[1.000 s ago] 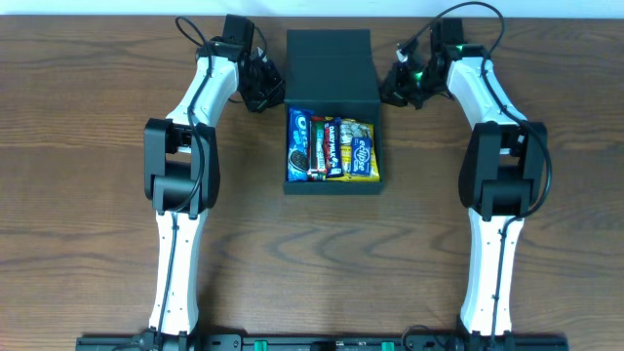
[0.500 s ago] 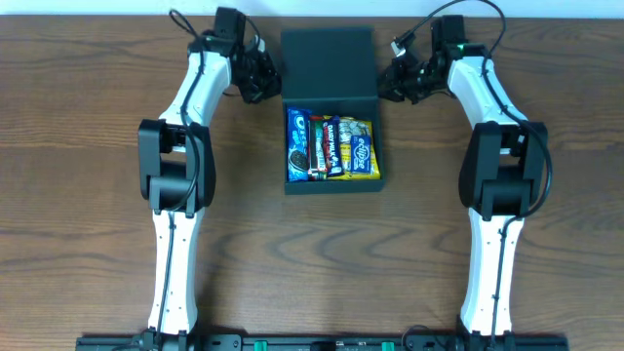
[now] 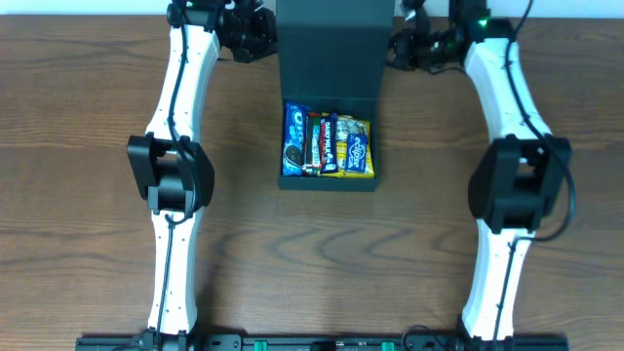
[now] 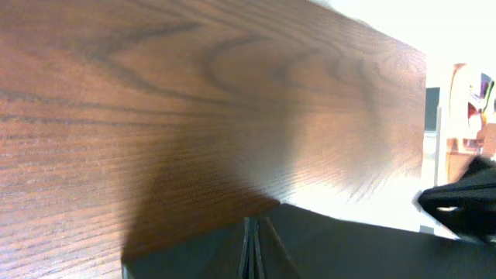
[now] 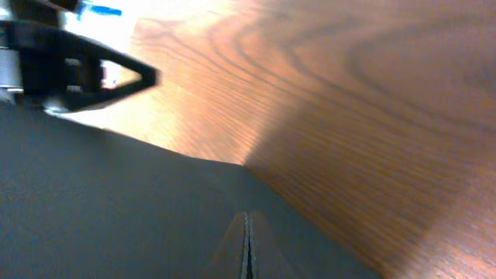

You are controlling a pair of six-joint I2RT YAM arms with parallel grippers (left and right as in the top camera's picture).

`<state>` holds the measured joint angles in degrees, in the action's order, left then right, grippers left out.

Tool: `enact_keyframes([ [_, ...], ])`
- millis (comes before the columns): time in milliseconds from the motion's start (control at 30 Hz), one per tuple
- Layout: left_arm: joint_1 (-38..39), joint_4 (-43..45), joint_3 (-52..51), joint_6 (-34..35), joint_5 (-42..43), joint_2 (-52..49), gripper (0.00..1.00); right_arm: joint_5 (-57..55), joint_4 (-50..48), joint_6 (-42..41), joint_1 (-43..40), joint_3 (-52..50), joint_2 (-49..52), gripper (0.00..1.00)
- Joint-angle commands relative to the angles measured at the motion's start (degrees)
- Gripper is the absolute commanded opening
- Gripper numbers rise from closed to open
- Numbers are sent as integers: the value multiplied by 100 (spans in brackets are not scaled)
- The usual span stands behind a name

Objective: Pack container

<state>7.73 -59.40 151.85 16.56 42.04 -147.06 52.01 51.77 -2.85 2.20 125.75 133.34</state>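
The container (image 3: 328,184) is a dark box at the table's middle, open at the top. Snack packets (image 3: 327,144) fill it in a row. Its flap lid (image 3: 327,54) stands raised at the far side. My left gripper (image 3: 255,35) is at the lid's left edge and my right gripper (image 3: 404,46) at its right edge. In the left wrist view the left gripper (image 4: 252,236) is shut, its tips lying against the dark lid (image 4: 364,248). The right wrist view shows the right gripper (image 5: 246,236) shut the same way against the lid (image 5: 116,209).
Bare wooden table (image 3: 88,195) lies on both sides of the box and in front of it. Both white arms (image 3: 180,88) reach to the table's far edge. The opposite gripper shows in each wrist view (image 4: 465,203) (image 5: 77,74).
Both grippers have moved toward the far edge of the table. The lid has swung up with them and now looks taller from above. The box has shifted slightly left.
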Motion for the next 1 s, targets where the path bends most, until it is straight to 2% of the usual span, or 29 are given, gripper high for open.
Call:
enact_keyframes([
  [0,33,-424,540,-828,109,-2,6,175,203,645,46,168,-597,1],
  [300,35,-2472,1735,-2463,105,-2,6,-275,1495,1687,63,168,-1025,1],
  [467,35,-3073,1862,-3034,98,-2,6,-916,2243,1939,146,168,-1034,1],
  [767,4,-3303,1869,-2957,-511,85,5,-2041,2487,1528,214,170,-1191,1],
  [967,-61,-3464,1869,-2966,-813,691,6,-2837,2588,1534,229,170,-1775,1],
])
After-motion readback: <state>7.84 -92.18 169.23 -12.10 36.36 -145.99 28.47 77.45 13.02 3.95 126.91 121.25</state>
